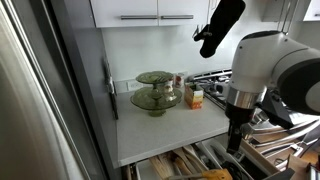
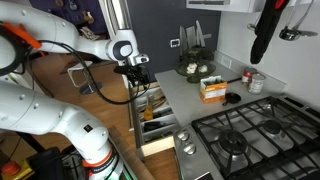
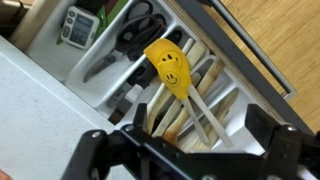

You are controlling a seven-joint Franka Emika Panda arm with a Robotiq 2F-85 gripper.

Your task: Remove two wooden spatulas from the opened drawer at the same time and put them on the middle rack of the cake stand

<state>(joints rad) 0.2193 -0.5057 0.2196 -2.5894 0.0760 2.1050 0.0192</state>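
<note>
Right at the bottom edge of my wrist view, the gripper (image 3: 190,158) has its fingers spread wide, and nothing sits between them. Directly beneath the hand is the drawer (image 3: 215,90), standing open, its pale dividers forming long compartments. Several wooden utensils (image 3: 203,117) lie in there just under the fingertips, untouched, and a yellow smiley-faced spatula (image 3: 167,66) lies among them. A little past the hand, in other compartments, I make out black-handled scissors (image 3: 140,28) and a small grey gadget (image 3: 80,25); what it is I cannot tell.

In both exterior views the hand hangs pointing straight down over the open drawer, clear of what is inside. Above the drawer and off to the side of the hand runs the white counter (image 1: 170,125). Well away from the hand, back by the wall, the green glass cake stand (image 1: 157,92) sits on it. Its middle rack (image 1: 152,101), the wide plate under the small top one, holds what look like white garlic bulbs. An orange-and-white carton (image 1: 195,96) stands just beside the stand, with the stove (image 1: 215,78) beyond.
</note>
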